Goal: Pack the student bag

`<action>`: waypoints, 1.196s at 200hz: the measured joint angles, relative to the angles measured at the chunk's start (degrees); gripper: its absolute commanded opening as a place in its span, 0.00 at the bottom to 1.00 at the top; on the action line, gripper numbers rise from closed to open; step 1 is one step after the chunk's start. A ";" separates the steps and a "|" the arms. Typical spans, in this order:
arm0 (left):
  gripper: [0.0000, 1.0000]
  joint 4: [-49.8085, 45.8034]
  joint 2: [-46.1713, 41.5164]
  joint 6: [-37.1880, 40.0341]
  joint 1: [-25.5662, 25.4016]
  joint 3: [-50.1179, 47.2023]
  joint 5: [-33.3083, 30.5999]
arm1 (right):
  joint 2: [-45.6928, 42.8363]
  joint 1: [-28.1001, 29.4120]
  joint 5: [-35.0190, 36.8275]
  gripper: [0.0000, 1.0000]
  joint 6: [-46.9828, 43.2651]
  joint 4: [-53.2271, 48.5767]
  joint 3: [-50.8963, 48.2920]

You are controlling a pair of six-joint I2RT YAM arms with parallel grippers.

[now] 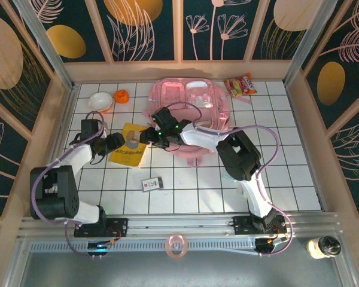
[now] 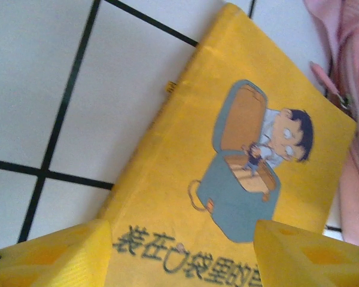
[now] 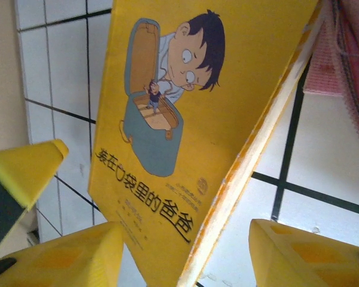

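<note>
The student bag [image 1: 191, 101], a large pale-pink backpack, lies at the back middle of the table. Its pink edge shows in the left wrist view [image 2: 356, 89] and the right wrist view [image 3: 347, 48]. A yellow picture book [image 1: 130, 148] rests on the tiles to the bag's left. My left gripper [image 1: 116, 142] hovers open over the book's cover [image 2: 227, 149], its yellow fingers [image 2: 60, 254] apart. My right gripper [image 1: 148, 136] is open at the book's bag-side edge [image 3: 251, 161]. That edge runs between its fingers [image 3: 305, 254], with a gap on each side.
A white bowl [image 1: 100, 101] and an orange object [image 1: 121, 95] sit at the back left. A snack packet [image 1: 240, 85] lies right of the bag, and a small dark-and-white box [image 1: 152, 183] lies in front of the book. Wooden walls enclose the tiled table.
</note>
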 measured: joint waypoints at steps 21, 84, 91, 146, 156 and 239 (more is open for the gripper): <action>0.59 0.50 5.53 0.00 0.37 2.47 0.04 | 1.07 0.37 0.24 0.57 -1.44 -1.88 1.55; 0.56 1.07 9.77 0.46 0.42 3.32 0.90 | 7.89 1.86 -1.44 0.55 -3.26 -5.75 7.23; 0.56 1.22 9.77 0.55 0.46 3.21 1.20 | 8.55 1.86 -1.64 0.52 -3.48 -6.16 7.80; 0.54 1.92 6.88 0.87 1.44 -0.11 4.11 | 12.33 1.14 -2.45 0.28 -5.33 -11.80 14.47; 0.54 1.92 6.08 0.87 1.70 -1.09 4.68 | 12.70 0.94 -2.49 0.26 -5.60 -12.17 15.02; 0.54 2.12 -4.22 -2.75 2.71 -4.85 13.05 | 12.81 -0.26 -2.69 0.20 -6.32 -12.70 15.39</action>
